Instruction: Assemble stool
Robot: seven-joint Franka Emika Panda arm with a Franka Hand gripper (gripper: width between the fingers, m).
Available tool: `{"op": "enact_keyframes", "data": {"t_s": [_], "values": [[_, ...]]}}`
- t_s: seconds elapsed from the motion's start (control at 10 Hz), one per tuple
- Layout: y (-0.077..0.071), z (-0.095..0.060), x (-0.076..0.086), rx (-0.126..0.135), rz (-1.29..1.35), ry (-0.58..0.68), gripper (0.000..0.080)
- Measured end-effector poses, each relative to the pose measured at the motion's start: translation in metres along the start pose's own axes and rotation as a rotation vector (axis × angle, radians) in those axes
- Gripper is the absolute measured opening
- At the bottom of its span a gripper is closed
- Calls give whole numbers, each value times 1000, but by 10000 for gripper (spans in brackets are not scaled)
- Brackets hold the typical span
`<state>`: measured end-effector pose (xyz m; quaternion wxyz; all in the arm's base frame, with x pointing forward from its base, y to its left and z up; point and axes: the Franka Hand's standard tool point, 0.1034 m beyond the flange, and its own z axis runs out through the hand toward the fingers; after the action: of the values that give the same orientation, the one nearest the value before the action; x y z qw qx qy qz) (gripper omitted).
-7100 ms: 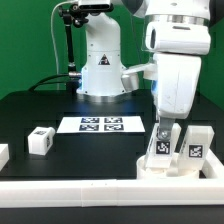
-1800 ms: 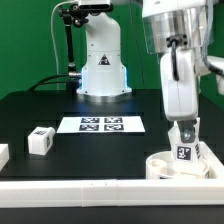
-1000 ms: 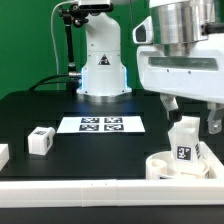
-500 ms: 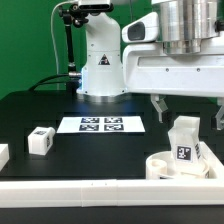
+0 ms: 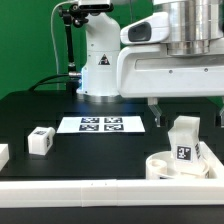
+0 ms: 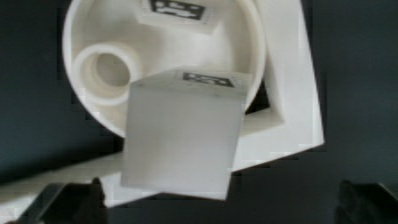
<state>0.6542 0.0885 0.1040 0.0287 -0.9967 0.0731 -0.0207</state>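
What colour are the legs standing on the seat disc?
White legs, black-and-white tags; exterior view shows it best.

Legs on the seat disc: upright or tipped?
Upright. The legs stand on end on the seat disc; the pincer is open, clear of them.

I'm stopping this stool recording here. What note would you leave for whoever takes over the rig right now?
Gripper: open, empty, hovering above an upright leg.
Seat disc: at the exterior view's right, with that leg and another standing in it; how firmly they are seated cannot be told.
Loose leg: lying at the exterior view's left; another white part is cut off at that edge.
Done: two legs placed.
Left: one more leg; the wrist view shows an empty hole in the seat.
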Motion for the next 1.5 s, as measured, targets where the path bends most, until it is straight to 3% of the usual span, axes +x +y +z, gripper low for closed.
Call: {"op": "enact_keyframes", "data": {"t_s": [0.2,0.6,1.3,1.5], "values": [[-2,2,-2,-27,-248,-7,649],[2,3,-4,-31,-525,-27,649],[9,14,-4,-71,-1031,-14,649],[7,16,-5,-71,-1035,-16,649]]}}
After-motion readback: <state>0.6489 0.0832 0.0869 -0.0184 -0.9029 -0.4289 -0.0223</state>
